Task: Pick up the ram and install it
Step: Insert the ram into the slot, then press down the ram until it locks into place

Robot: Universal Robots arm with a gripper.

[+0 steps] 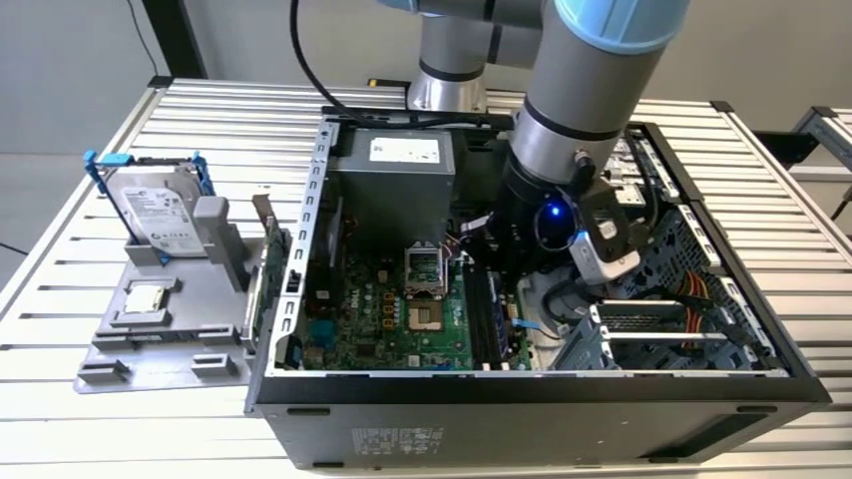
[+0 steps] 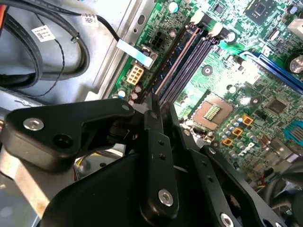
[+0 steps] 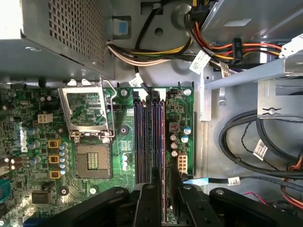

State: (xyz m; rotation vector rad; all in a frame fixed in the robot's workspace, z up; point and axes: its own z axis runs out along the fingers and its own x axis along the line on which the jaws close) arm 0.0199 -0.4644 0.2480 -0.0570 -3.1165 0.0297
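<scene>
The ram shows edge-on as a thin strip standing along the outermost of the dark memory slots, beside the empty processor socket. In the second wrist view the ram runs along the slots away from my fingers. My gripper straddles one end of it, its black fingers pressed close on both sides, shut on the stick. Whether the ram is seated in the slot or just above it I cannot tell. In the exterior view my gripper reaches down inside the open computer case.
A grey power supply and bundled cables crowd the case near the slots. A metal drive cage stands on the exterior view's right. Outside the case, a grey tray carries a hard drive, a processor chip and a green card.
</scene>
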